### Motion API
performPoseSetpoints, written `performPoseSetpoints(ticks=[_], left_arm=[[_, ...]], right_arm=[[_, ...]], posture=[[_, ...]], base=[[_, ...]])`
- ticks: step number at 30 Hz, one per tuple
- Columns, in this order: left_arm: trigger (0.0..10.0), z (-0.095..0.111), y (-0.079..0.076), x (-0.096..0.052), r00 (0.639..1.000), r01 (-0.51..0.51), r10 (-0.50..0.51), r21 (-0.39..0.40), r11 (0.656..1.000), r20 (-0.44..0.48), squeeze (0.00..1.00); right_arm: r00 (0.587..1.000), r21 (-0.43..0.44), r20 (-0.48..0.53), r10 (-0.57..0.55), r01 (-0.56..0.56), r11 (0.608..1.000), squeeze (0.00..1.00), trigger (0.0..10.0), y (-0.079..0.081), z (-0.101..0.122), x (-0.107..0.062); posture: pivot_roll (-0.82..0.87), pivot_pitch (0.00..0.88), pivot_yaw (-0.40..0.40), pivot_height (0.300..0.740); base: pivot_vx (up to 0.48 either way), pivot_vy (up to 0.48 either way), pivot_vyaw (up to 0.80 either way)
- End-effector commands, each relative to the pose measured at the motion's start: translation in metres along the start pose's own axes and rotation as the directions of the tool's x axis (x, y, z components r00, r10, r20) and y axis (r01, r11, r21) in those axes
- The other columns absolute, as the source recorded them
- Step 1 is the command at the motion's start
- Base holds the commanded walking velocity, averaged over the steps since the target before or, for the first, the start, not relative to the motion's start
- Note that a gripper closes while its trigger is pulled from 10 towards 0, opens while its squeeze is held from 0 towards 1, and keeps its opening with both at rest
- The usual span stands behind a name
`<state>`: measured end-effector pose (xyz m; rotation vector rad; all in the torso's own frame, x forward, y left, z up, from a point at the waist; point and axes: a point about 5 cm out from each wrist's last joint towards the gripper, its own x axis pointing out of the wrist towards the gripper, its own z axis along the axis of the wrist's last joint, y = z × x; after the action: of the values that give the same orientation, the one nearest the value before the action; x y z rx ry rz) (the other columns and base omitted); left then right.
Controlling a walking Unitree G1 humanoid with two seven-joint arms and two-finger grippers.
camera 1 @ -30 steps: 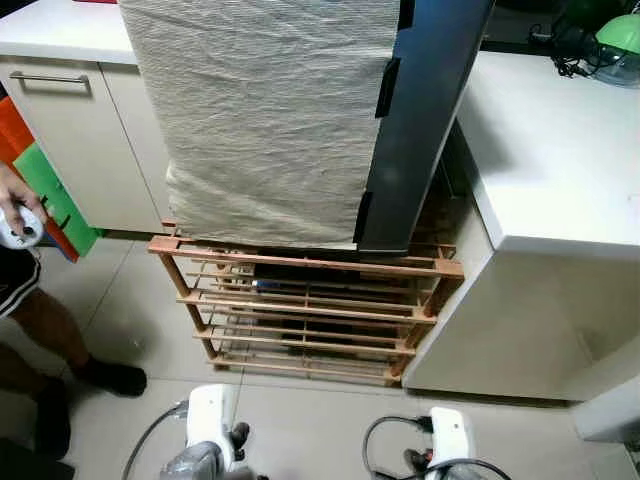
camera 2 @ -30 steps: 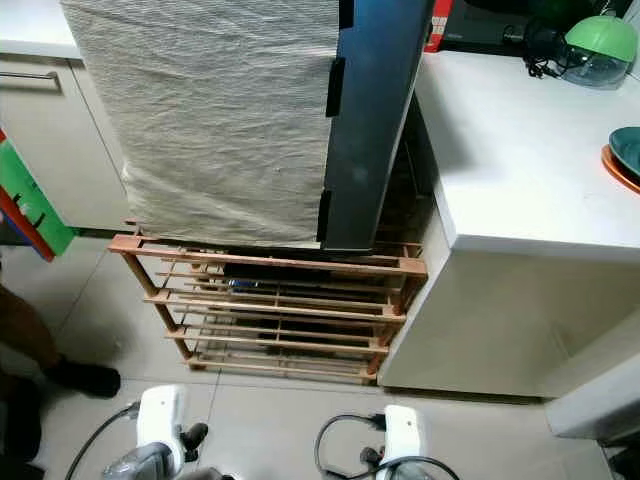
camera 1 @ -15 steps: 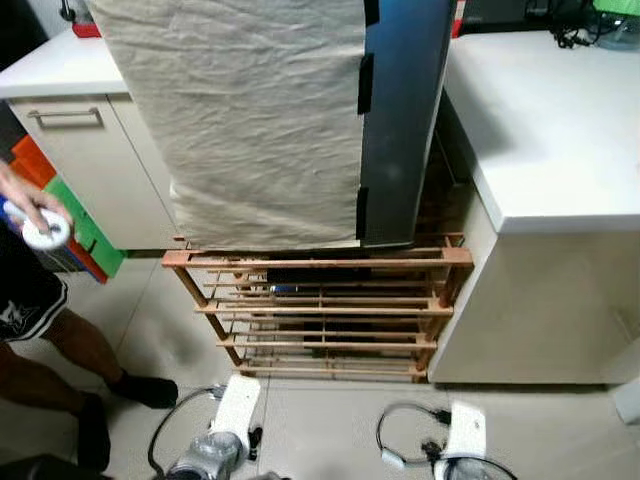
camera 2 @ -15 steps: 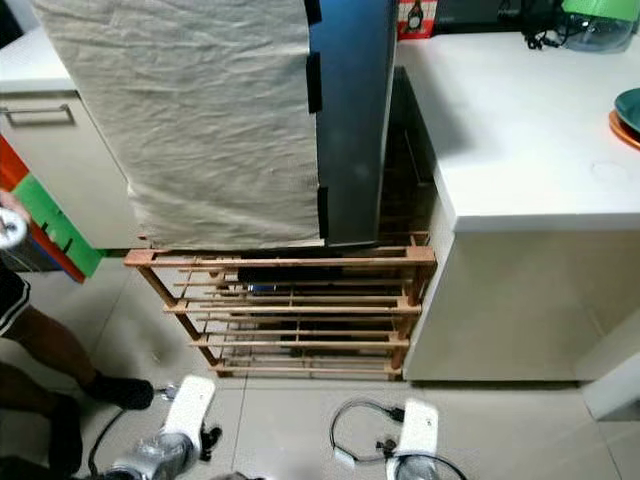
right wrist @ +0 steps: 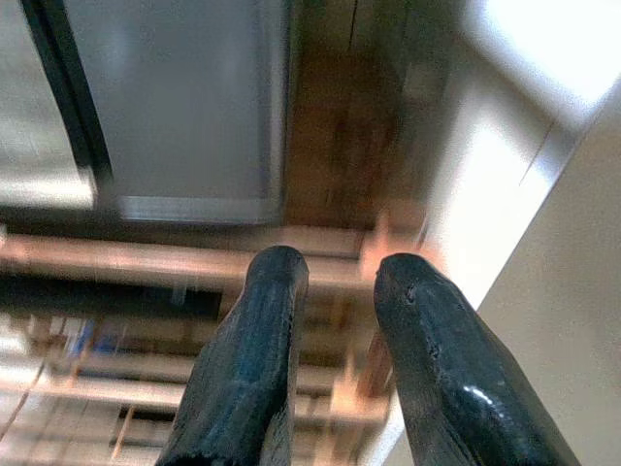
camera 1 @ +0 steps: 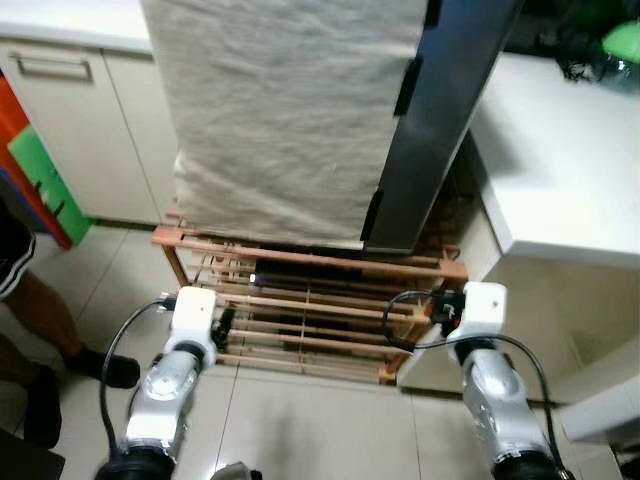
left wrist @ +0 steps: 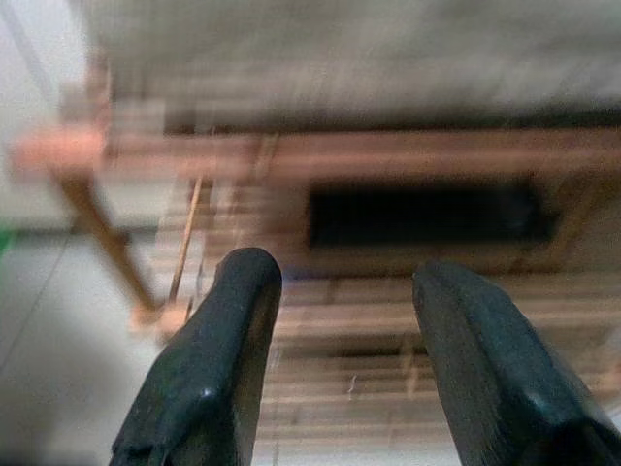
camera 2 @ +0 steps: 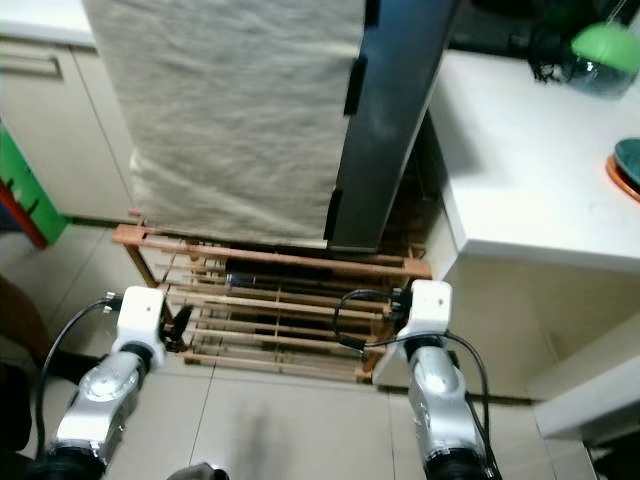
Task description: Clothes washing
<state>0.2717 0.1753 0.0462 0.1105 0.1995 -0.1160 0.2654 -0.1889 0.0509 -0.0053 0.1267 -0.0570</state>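
Approach step imo: left gripper spread open, right gripper nearly closed, both empty, facing wooden rack; next, locate laundry.

Cloth-draped appliance upper centre, on the slatted rack below; cabinet upper left; counter right.

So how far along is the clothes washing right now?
Nothing looks done: no clothes are held or loaded. In hand, both arms are raised toward the wooden rack; the left gripper is open and empty, and the right gripper is nearly closed and empty. The cloth-covered appliance sits on that rack. Finding, loading and washing the clothes is all left.
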Motion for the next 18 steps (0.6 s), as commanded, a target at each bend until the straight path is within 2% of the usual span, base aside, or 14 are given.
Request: performPoseSetpoints(ticks=[1,2,4,5,7,8,9,10,13,14,15,18], left_arm=[[10.0,0.029,-0.004,0.0,0.994,0.025,-0.027,0.024,0.999,0.105,0.0],[10.0,0.041,-0.01,-0.002,0.988,0.09,-0.09,0.007,0.996,0.127,0.0],[10.0,0.058,-0.019,-0.009,0.978,0.174,-0.159,-0.106,0.979,0.133,0.0],[10.0,0.067,-0.022,-0.012,0.974,0.192,-0.173,-0.124,0.974,0.148,0.0],[10.0,0.08,-0.026,-0.015,0.964,0.208,-0.185,-0.11,0.972,0.189,0.0],[10.0,0.085,-0.03,-0.017,0.961,0.223,-0.196,-0.128,0.966,0.196,0.0],[10.0,0.085,-0.03,-0.017,0.961,0.223,-0.196,-0.128,0.966,0.196,0.0],[10.0,0.087,-0.032,-0.017,0.96,0.233,-0.205,-0.14,0.962,0.191,0.0],[10.0,0.09,-0.034,-0.018,0.957,0.238,-0.22,-0.083,0.968,0.188,0.0],[10.0,0.093,-0.033,-0.018,0.958,0.221,-0.212,-0.028,0.975,0.193,0.0],[10.0,0.095,-0.033,-0.018,0.961,0.216,-0.209,-0.019,0.976,0.183,0.0],[10.0,0.1,-0.032,-0.02,0.97,0.2,-0.187,-0.077,0.977,0.153,0.0]], right_arm=[[1.0,0.013,0.022,0.016,-0.016,1.0,0.0,10.0,-0.008,0.013,-0.004],[0.999,0.046,0.041,-0.002,0.0,0.999,0.0,10.0,-0.01,0.022,-0.008],[0.999,0.076,0.047,-0.013,0.009,0.997,0.0,10.0,-0.01,0.036,-0.015],[0.997,0.105,0.065,-0.037,0.03,0.994,0.0,10.0,-0.009,0.044,-0.02],[0.993,0.157,0.104,-0.061,0.045,0.987,0.0,10.0,-0.005,0.06,-0.027],[0.99,0.124,0.125,-0.065,0.049,0.991,0.0,10.0,-0.003,0.07,-0.033],[0.99,0.124,0.125,-0.065,0.049,0.991,0.0,10.0,-0.003,0.07,-0.033],[0.989,0.089,0.133,-0.069,0.057,0.994,0.0,10.0,-0.001,0.075,-0.037],[0.988,0.12,0.125,-0.087,0.072,0.99,0.0,10.0,0.0,0.078,-0.041],[0.99,0.115,0.118,-0.084,0.07,0.991,0.0,10.0,-0.001,0.078,-0.043],[0.991,0.108,0.107,-0.084,0.073,0.992,0.0,10.0,-0.001,0.078,-0.044],[0.989,0.105,0.095,-0.115,0.105,0.989,0.0,10.0,-0.003,0.082,-0.044]], posture=[[-0.07,0.0,-0.074,0.74],[-0.07,0.0,-0.068,0.74],[-0.08,0.0,-0.047,0.74],[-0.09,0.0,-0.034,0.74],[-0.1,0.0,-0.025,0.74],[-0.12,0.0,-0.016,0.74],[-0.12,0.0,-0.016,0.74],[-0.12,0.0,-0.008,0.74],[-0.12,0.0,-0.008,0.74],[-0.11,0.0,-0.005,0.74],[-0.11,0.0,-0.005,0.74],[-0.11,0.0,-0.007,0.74]], base=[[0.0,0.0,0.0],[0.0,0.0,0.0],[0.0,0.0,0.0],[0.0,0.0,0.0],[0.0,0.0,-0.78],[0.0,0.0,-0.8],[0.0,0.0,-0.8],[0.0,0.0,-0.8],[0.0,0.0,-0.8],[0.0,0.0,-0.8],[0.0,0.0,-0.8],[0.0,0.0,-0.8]])
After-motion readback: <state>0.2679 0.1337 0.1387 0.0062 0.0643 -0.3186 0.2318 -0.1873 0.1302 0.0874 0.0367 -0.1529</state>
